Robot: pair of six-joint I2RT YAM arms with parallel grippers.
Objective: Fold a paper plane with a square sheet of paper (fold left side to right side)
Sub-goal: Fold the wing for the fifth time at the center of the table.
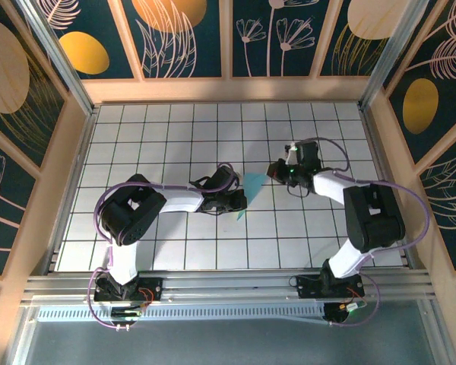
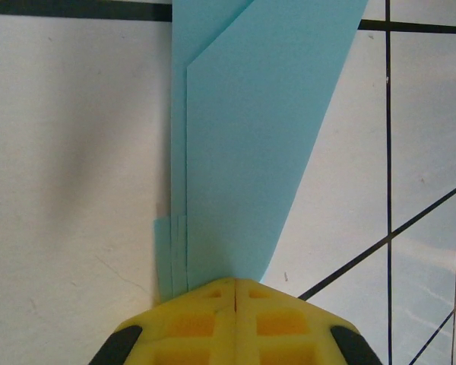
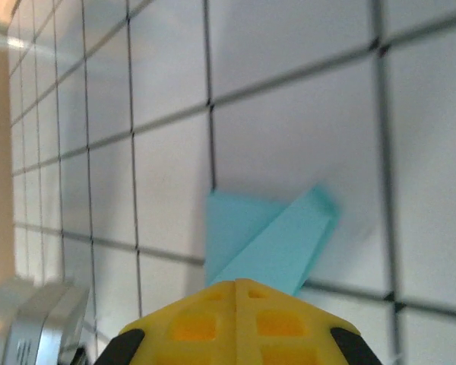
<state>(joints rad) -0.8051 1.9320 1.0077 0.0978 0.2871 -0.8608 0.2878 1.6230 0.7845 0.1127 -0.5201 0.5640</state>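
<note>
Currently, the left gripper's shut tips are at, and the empty right gripper (image 3: 235, 283) moves above, the narrow, creased light-cyan paper plane (image 1: 252, 185), which lies between them over the white gridded table (image 1: 175, 129). Recommended: align the layer edges squarely before pressing any crease.

left of paper plane (image 1: 252, 183): blocked by left gripper (image 2: 234, 284) | right: blocked by right gripper (image 3: 236, 283) | beyond: lay open over table (image 1: 213, 129)
</note>
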